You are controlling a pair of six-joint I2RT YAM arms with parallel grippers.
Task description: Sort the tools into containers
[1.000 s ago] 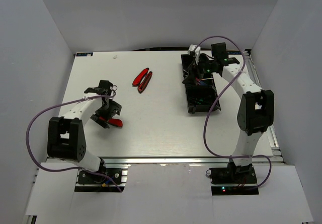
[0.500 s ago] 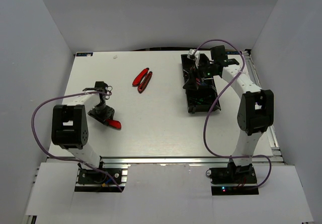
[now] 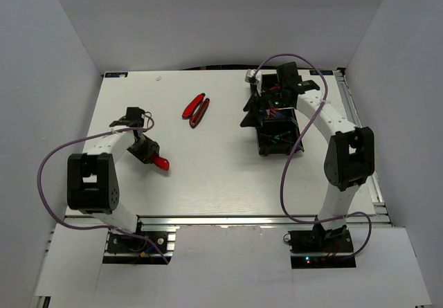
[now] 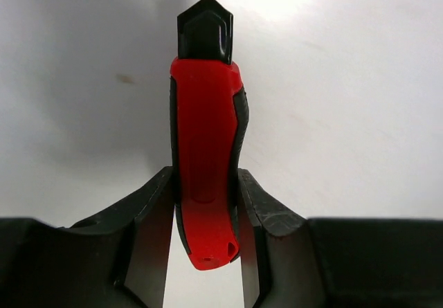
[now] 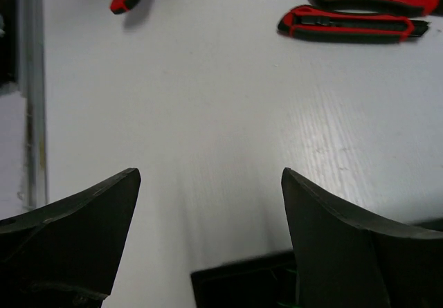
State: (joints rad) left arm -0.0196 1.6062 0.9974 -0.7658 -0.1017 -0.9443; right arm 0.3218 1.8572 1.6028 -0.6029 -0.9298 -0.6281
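Two fingers of my left gripper [image 4: 205,207] clamp the red-and-black plastic-handled cutter [image 4: 204,135] near its butt end, black tip pointing away; my right gripper [image 5: 208,211] gapes at the edge of the long black plastic tray [image 3: 279,152]

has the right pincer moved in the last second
Yes. The right pincer has swung left and nearer, from over the far end of the black tray to its left rim.
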